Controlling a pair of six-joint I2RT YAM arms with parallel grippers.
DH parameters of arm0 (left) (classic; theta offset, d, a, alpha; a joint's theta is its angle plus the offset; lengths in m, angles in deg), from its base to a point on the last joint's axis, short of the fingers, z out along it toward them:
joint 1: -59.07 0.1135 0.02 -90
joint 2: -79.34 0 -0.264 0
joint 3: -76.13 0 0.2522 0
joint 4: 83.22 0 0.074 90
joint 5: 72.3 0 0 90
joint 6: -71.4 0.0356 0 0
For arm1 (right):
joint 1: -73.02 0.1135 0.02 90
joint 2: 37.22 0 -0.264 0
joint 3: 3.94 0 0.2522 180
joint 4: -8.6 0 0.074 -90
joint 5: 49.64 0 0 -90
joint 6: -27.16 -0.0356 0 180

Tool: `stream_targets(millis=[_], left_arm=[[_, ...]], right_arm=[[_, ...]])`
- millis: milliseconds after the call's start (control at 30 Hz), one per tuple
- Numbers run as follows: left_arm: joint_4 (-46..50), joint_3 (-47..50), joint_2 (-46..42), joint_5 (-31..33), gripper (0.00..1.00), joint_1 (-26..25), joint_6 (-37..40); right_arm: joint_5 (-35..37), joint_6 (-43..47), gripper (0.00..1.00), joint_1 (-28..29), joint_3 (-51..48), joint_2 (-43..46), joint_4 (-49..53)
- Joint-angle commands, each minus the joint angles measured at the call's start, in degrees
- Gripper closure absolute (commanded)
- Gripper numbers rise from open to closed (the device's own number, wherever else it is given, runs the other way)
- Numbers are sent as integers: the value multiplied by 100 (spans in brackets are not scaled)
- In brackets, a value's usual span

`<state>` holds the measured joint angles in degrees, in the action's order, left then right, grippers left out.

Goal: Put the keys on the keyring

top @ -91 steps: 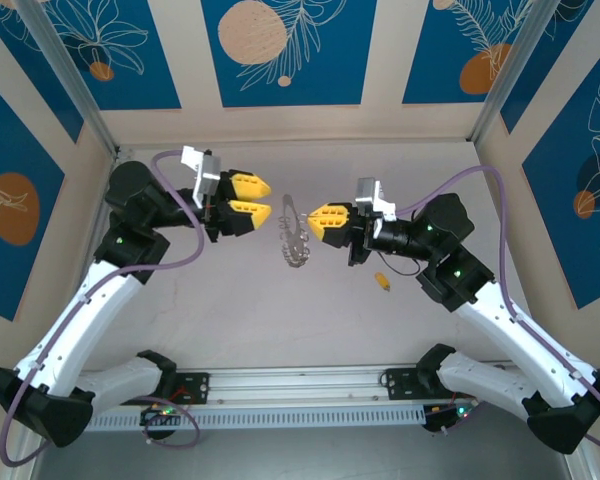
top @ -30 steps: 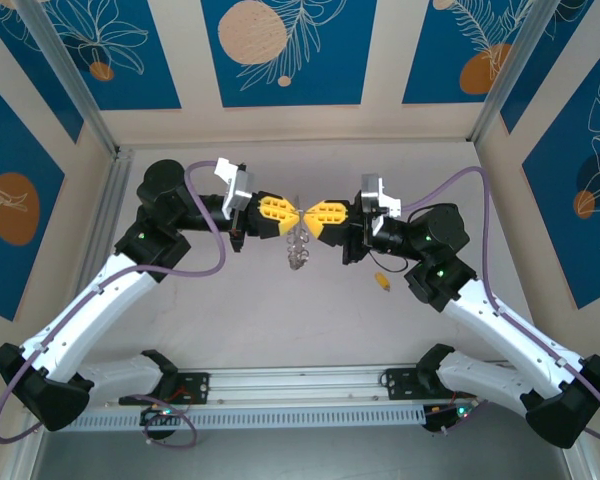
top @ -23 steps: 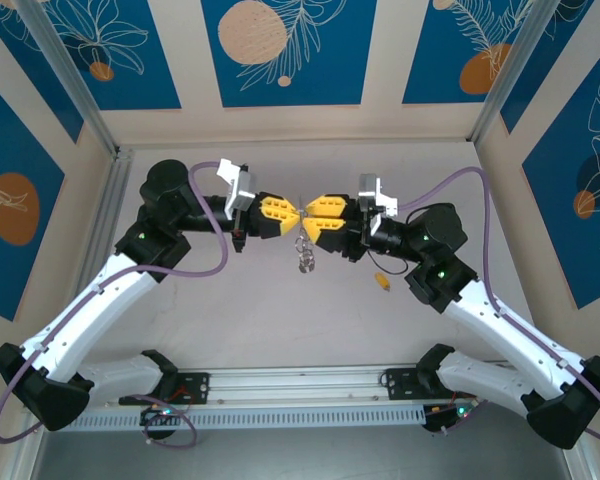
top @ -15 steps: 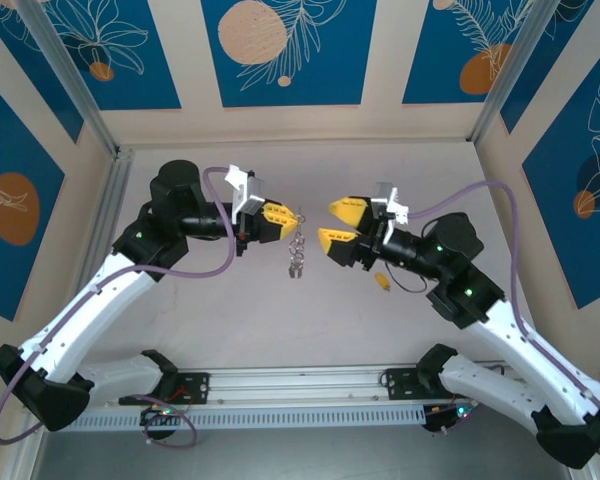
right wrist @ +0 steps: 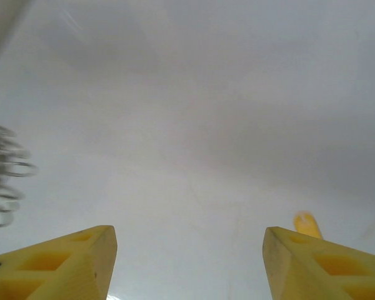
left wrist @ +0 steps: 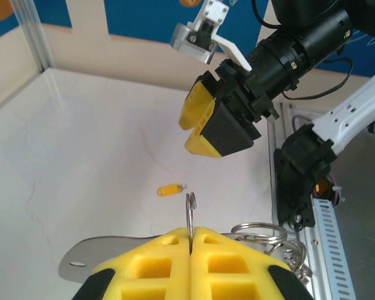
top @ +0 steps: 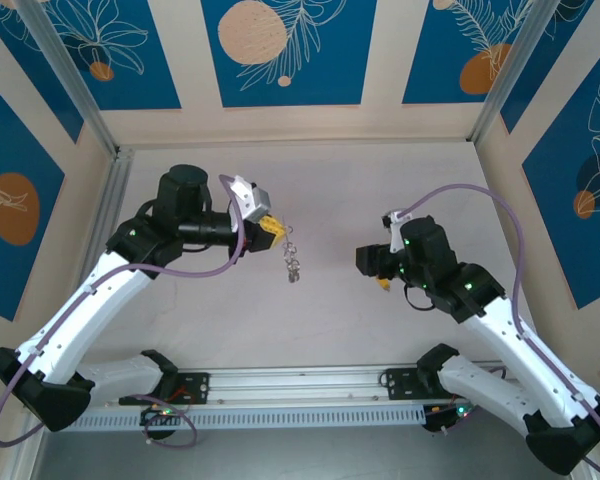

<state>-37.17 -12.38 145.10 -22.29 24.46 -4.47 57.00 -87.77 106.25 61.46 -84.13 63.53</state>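
Above tiny yellow key (right wrist: 306, 223), right gripper (right wrist: 187, 250) hangs jaws spread and empty, off-centre, so closing may flick it away; left gripper (left wrist: 192, 234), clamped tight on thin keyring (left wrist: 190, 209), could let it slip.

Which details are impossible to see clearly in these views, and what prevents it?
- Top external: the yellow key is half hidden under the right arm; the keyring has rings too small to count.
- Left wrist: the left gripper hides most of the keyring.
- Right wrist: the keyring is blurred and cut by the left edge.
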Motion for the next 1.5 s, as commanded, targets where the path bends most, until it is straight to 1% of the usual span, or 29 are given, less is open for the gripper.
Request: stream_targets(millis=[0,100,200,267,367,500,633,700,833,933,1067,1333,1467], left_arm=[[243,87,-145,110,100,40,194],[-180,552,-263,23,100,34,-129],[-837,1056,-371,-70,100,39,-696],[-1201,1326,-438,-99,100,38,-1032],[-1377,1463,-515,-63,100,38,-1257],[-1378,1407,-578,-166,100,62,-1351],[-1456,1469,-728,-397,100,217,-1370],[-1575,1489,-690,-577,100,326,-1505],[-1935,1574,-616,-891,100,493,-1862],[-2140,1649,-626,-1001,100,596,-2010],[-2388,1717,-608,-1132,100,690,-2206],[-2659,1814,-642,-1256,100,815,-2421],[-2787,1857,-631,-1327,100,837,-2520]], right_arm=[[343,-612,36,-87,-268,-104,660],[281,-796,36,-334,-653,-235,490],[-32,-899,37,-810,-1067,-400,251],[-117,-1005,37,-1034,-1183,-531,90],[-704,-1233,39,-1586,-1185,-702,-197],[-767,-1220,42,-1988,-1251,-1079,-283],[-716,-1218,45,-1954,-1405,-1418,-328],[-707,-1242,46,-1917,-1464,-1594,-354],[-383,-1256,50,-1726,-1408,-1913,-329],[-425,-1243,52,-1693,-1377,-2247,-511],[-378,-1209,54,-1641,-1143,-2684,-496],[-285,-1254,54,-1645,-980,-3017,-375],[-268,-1243,60,-1644,-904,-3153,-331]])
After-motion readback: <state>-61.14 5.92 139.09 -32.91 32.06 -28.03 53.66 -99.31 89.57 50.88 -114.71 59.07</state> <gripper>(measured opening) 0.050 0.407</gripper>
